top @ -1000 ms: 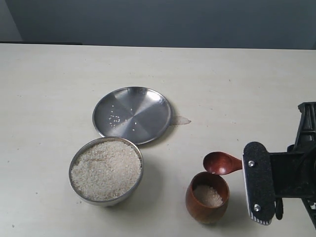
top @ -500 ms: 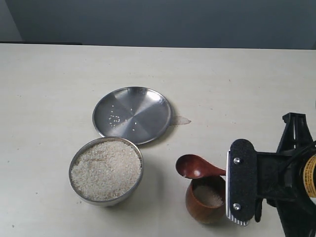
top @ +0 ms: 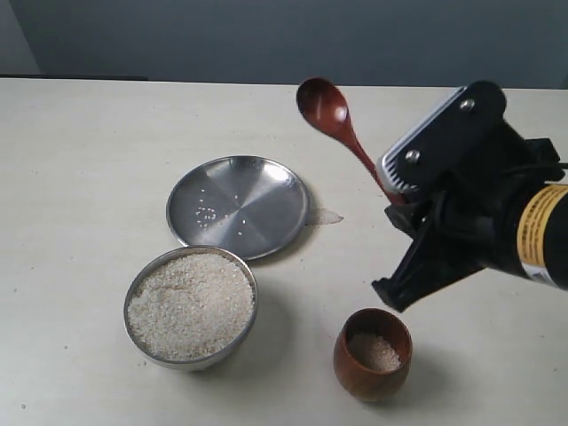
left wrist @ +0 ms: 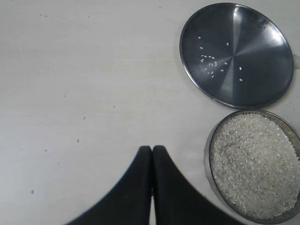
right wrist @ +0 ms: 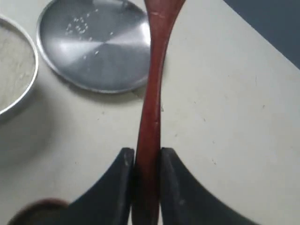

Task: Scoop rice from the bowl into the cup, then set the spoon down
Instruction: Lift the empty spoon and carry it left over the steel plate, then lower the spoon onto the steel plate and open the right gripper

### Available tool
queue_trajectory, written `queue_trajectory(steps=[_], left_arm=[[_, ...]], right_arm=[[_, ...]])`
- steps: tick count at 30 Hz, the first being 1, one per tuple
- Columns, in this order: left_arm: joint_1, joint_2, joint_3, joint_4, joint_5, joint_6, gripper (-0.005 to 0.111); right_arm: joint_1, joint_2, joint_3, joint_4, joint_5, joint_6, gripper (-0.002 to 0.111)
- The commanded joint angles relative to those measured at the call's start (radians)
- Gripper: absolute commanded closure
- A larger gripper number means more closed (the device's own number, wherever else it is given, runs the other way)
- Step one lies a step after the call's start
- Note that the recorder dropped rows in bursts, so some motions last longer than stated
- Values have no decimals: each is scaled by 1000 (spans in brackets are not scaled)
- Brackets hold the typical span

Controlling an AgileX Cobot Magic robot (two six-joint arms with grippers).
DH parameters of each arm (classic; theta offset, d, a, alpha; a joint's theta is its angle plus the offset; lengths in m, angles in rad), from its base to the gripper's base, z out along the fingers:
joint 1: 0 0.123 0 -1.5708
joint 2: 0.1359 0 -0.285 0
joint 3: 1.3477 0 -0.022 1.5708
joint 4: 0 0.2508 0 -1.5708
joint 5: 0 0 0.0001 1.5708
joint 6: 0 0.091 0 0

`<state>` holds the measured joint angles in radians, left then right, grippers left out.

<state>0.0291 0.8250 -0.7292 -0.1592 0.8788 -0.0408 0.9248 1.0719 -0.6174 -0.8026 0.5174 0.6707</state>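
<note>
While the right claw clamps its handle, the spoon juts out beyond.

My right claw pinches the slim handle of the dark red-brown wooden spoon. The spoon is in the air, its oval head pointing to about 11 o'clock from the claw. The shiny steel bowl stands on the tabletop, nearly full of white rice. The small wooden cup stands upright at about 3 o'clock from the bowl, apart from it, with a little rice inside.
</note>
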Motion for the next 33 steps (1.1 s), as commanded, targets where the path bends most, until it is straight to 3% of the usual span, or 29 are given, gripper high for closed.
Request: queue_trajectory(steps=[1, 5, 12, 26, 33], left_arm=[[2, 1, -6, 3, -7, 0, 106], [2, 1, -6, 3, -7, 0, 106], [2, 1, -6, 3, -7, 0, 106], [2, 1, -6, 3, -7, 0, 106], [2, 1, -6, 3, -7, 0, 106]], right_arm=[[-144, 20, -12, 35, -152, 22, 109], [-217, 96, -57, 105, -260, 20, 109], [-226, 329, -188, 114, -352, 9, 109], [-226, 837, -542, 147, -377, -9, 109], [-226, 984, -636, 243, -333, -9, 109]])
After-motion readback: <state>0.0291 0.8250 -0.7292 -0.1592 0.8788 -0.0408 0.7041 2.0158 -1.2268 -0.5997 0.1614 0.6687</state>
